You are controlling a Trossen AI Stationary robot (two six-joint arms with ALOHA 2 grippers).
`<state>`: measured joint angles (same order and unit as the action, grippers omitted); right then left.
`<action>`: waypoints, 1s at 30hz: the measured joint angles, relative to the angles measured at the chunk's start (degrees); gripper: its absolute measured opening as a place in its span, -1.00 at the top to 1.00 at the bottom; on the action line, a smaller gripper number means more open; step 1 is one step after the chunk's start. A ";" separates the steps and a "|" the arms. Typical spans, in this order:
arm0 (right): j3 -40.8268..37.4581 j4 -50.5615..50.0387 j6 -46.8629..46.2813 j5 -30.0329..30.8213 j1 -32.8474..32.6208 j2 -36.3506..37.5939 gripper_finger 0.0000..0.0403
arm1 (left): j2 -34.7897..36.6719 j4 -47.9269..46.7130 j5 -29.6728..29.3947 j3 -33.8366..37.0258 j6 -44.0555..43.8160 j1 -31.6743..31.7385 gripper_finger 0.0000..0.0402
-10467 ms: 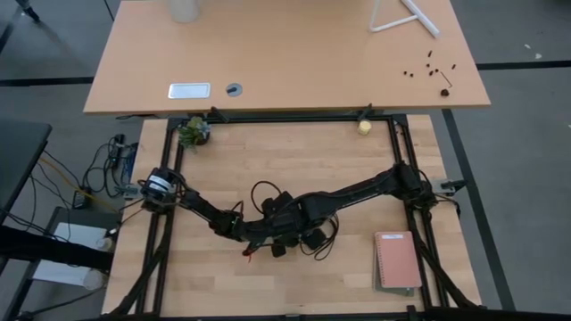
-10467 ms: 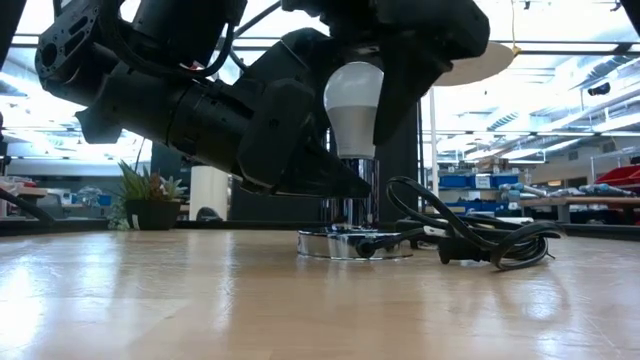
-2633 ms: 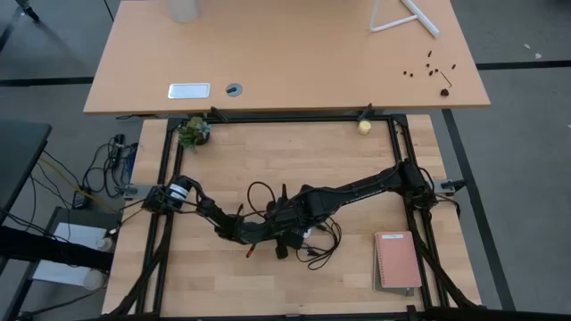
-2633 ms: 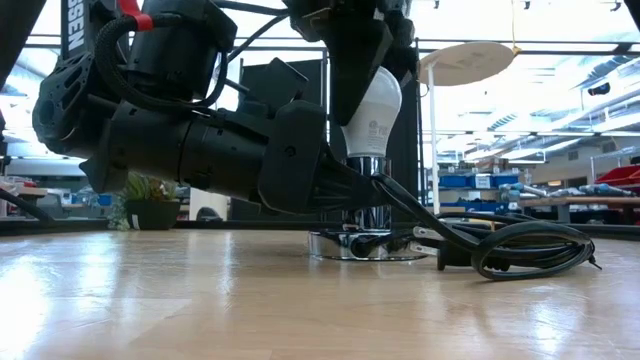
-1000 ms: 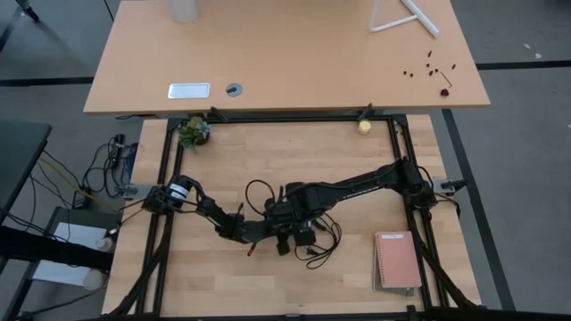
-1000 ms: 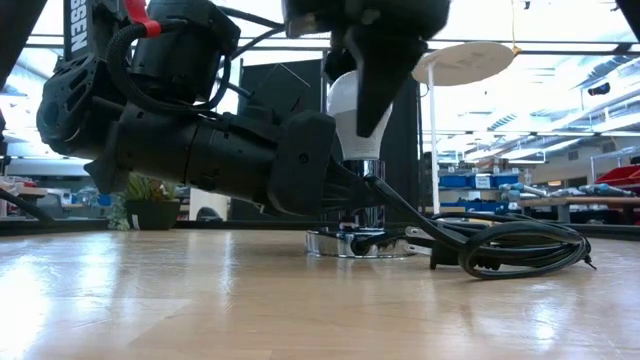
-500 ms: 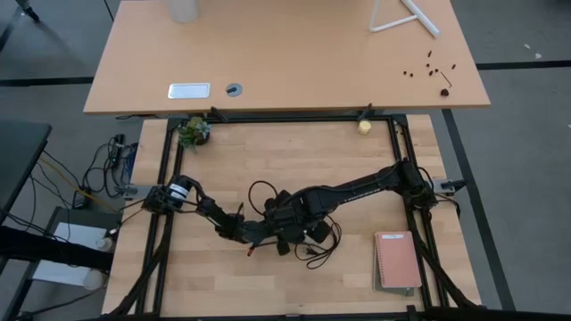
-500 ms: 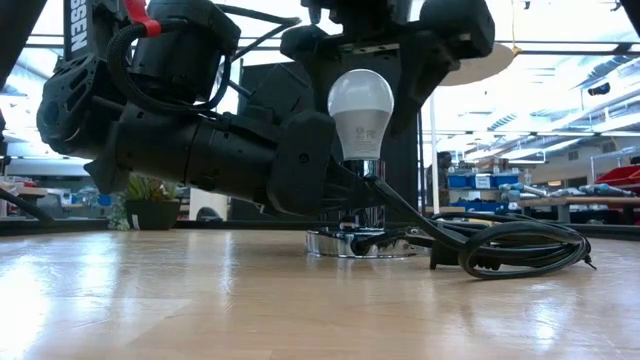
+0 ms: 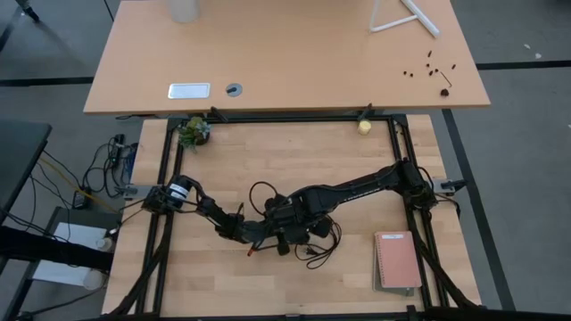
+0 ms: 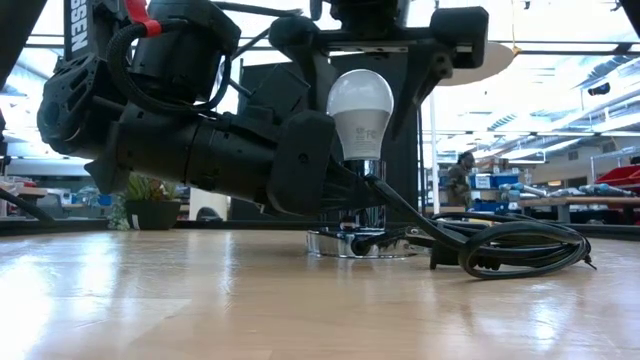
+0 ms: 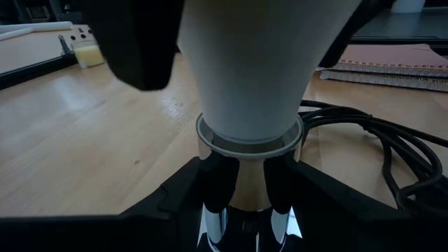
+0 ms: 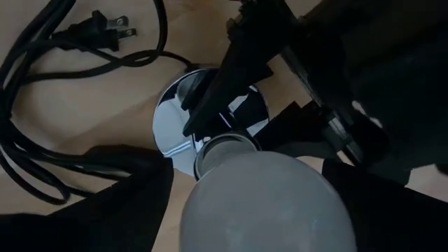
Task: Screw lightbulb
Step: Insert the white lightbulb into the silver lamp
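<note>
The white lightbulb stands upright with its grey screw base in the chrome stem of the round silvery socket disc, near the table's middle. My right gripper comes down over the bulb and is open around it. My left gripper reaches in level from the table's left and is shut on the chrome stem below the bulb. In the high view the arms hide the bulb. My left gripper pinches the socket's chrome stem between its two fingers, just under the bulb's neck. The fingers come level from the table's left. The disc rests flat on the table. My right gripper has the bulb's wide white dome between its two open fingers, one on each side. The fingers come from above, pointing down. The bulb stands upright with its base in the socket stem.
The socket's black cord lies in loops to the right of the disc, with its plug. A pink notebook lies near right. A small plant and a yellowish candle in a small glass sit at the far edge. A person stands far behind.
My right gripper has turned about the bulb's upright axis. The finger that stood in front of the bulb in the low view now stands at its side, so the bulb shows in full, upright in the socket. My left gripper has kept still on the stem.
</note>
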<state>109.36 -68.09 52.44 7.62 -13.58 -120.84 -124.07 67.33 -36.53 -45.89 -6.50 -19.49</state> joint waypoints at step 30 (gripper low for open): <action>0.02 -0.09 -0.02 -2.56 0.37 0.09 -0.43 | 0.04 -0.79 0.13 -0.04 -0.05 0.00 0.08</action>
<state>109.38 -68.18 52.41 5.06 -13.21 -120.75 -124.03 66.54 -36.40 -45.93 -6.55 -19.49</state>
